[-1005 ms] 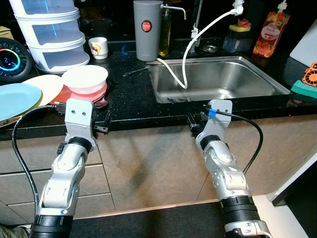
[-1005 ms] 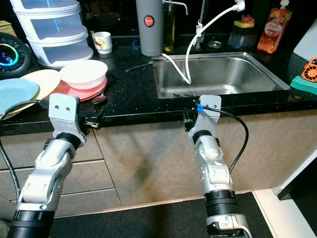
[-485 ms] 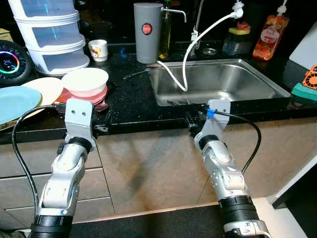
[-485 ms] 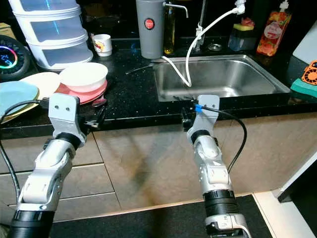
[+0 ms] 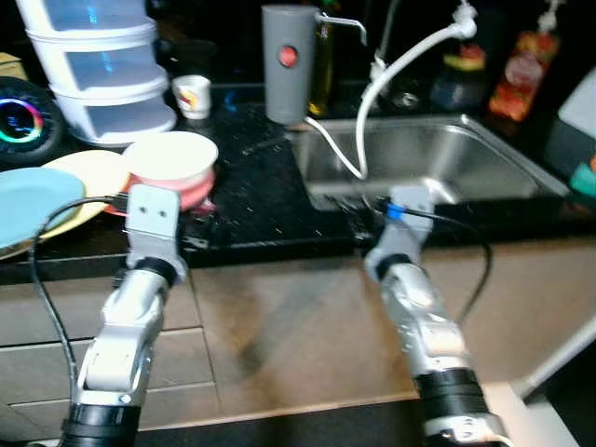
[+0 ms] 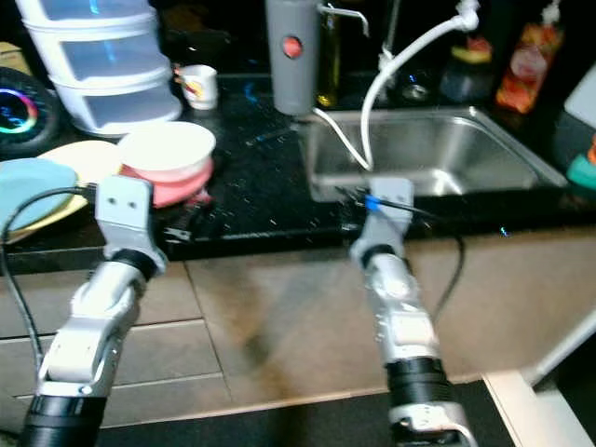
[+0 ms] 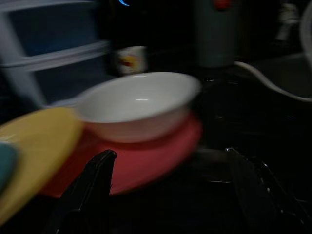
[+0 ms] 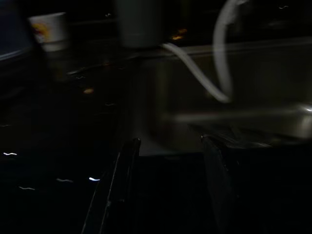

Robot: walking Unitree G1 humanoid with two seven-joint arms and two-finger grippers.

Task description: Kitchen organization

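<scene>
Left gripper [image 7: 168,187] spread wide — facing white bowl [image 7: 139,105] on red plate [image 7: 141,158].

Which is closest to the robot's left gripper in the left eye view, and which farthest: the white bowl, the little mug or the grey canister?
From the left gripper:
1. White bowl, on the red plate just behind the gripper.
2. Little mug, farther back on the counter by the stacked containers.
3. Grey canister, at the back, near the sink's left corner.

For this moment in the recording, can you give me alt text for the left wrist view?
A white bowl sits on a red plate on a dark countertop, seen between the left gripper's two open black fingers. A yellow plate lies beside them; behind stand a small white cup, a stacked white container and a grey canister.
</scene>
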